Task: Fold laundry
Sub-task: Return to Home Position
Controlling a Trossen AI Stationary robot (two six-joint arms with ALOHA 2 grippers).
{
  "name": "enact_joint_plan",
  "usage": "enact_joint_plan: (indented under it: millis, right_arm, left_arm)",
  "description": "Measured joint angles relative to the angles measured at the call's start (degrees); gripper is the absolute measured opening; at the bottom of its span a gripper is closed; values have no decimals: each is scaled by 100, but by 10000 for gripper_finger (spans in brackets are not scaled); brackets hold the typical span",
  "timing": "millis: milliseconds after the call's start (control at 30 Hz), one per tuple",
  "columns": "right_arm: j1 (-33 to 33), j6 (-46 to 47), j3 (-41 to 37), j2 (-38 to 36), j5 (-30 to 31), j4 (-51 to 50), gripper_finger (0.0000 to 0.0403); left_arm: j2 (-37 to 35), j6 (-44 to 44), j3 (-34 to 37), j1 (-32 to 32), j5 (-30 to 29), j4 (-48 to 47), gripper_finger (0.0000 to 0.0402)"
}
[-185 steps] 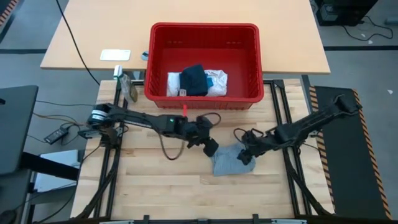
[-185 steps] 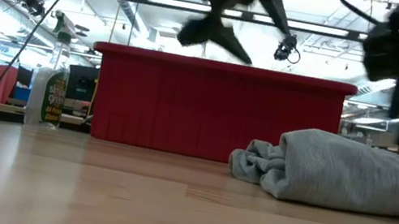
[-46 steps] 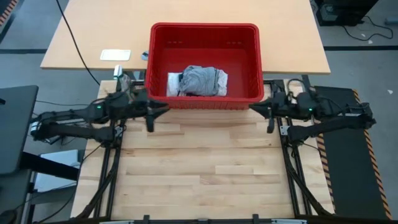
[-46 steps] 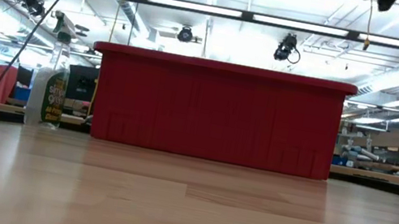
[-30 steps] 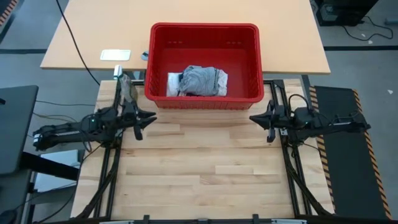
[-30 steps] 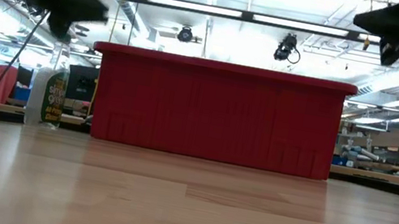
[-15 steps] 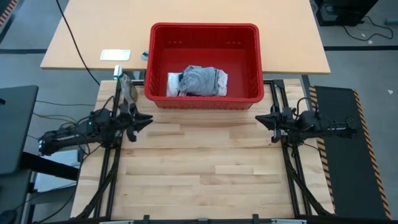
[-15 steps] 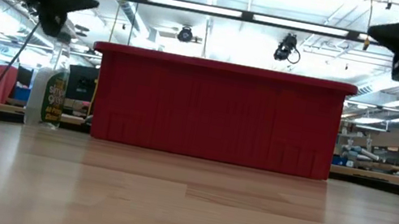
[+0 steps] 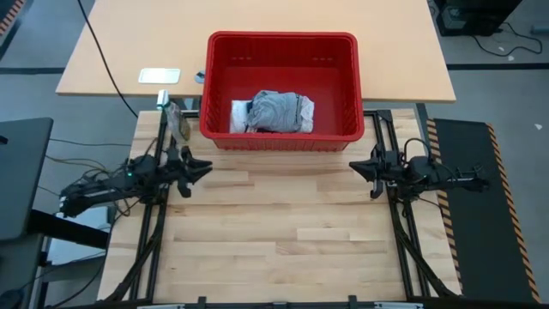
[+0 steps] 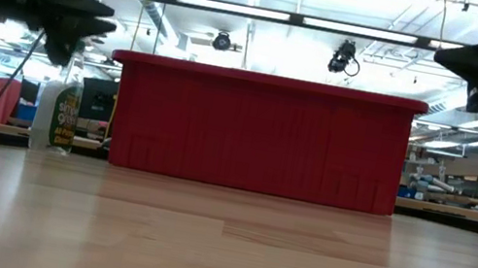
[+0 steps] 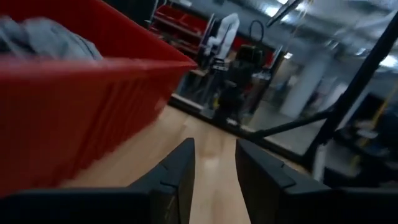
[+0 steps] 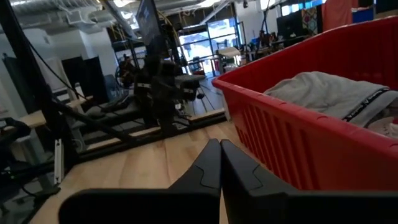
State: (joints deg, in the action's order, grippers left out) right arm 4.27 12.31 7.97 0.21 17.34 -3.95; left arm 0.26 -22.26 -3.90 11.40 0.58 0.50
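The laundry lies inside the red basket at the table's far edge. A grey piece sits on top, bunched, and also shows in the right wrist view. White cloth pokes out beside it. My left gripper hovers level near the table's left edge, at the basket's near left corner, its fingers a little apart and holding nothing. My right gripper hovers level near the right edge, at the basket's near right corner, shut and holding nothing.
A spray bottle stands just left of the basket, close behind my left gripper. A white card lies on the tan table behind. The wooden tabletop stretches between the two arms toward the near edge.
Both grippers have risen, the right one far more, while the arms folded back toward their own sides of the table; both have turned from pointing downward to level. The grey piece has gone from the table into the basket.
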Motion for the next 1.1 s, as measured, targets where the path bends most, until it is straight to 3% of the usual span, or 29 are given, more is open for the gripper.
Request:
enact_joint_plan:
  millis: [67,300,500,633,800,1100]
  right_arm:
    - [0,-72,0,0,0,4,8]
    - [1,-84,0,2,-81,7,8]
    - [136,341,-106,54,-520,52,6]
    - [177,101,-394,90,-256,181,5]
    - [172,-14,-487,87,-52,346,12]
    - [173,-31,-487,125,-808,-146,17]
  left_arm:
    - [-4,-343,348,-19,120,430,116]
    - [85,-355,341,-307,159,775,116]
    - [126,-441,341,-743,-47,810,116]
    - [124,-77,343,-894,-301,768,116]
    - [124,-364,343,-898,-310,833,116]
    - [124,-710,346,-898,-315,846,116]
